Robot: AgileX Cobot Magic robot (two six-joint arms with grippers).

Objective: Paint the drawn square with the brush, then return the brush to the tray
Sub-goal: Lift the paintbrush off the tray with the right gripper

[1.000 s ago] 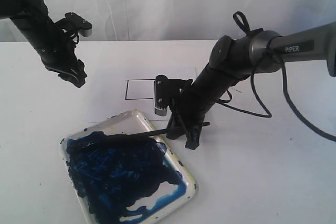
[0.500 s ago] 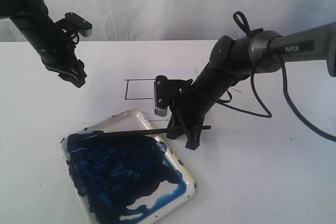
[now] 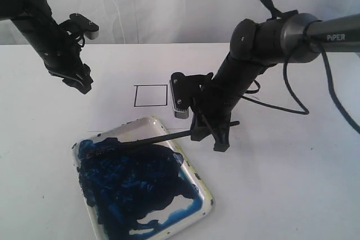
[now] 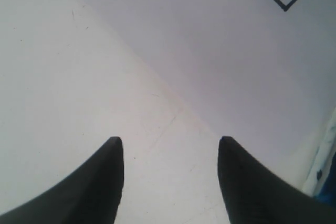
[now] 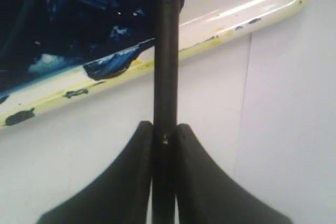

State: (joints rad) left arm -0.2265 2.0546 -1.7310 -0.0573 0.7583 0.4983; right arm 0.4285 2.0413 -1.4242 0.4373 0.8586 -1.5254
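The right pincer [image 5: 164,129] is clamped on the long thin black paintbrush [image 3: 147,140], its two dark fingers pressed against either side of the handle. A short end of the handle sticks out beyond the pincer on the side away from the tray. From the grip the brush slopes down and to the left in the exterior view, crosses the yellow-stained rim of the rounded-rectangular white shallow tray [image 3: 142,122] and reaches over the dark blue paint that covers most of the tray's floor. Its tip is lost against the paint near the tray's far left corner, so it cannot be told whether the bristles touch. The tray lies on the white worktop [image 3: 281,184], in front of and to the left of the right arm.

Behind the tray lies the small black-outlined drawn square [image 3: 151,95], plain white inside, just left of the right arm's wrist and apart from the tray.

The left pincer [image 4: 169,140] stands open with nothing between its fingers, hanging above bare worktop to the left of the square; its wrist view catches one corner of the square's outline
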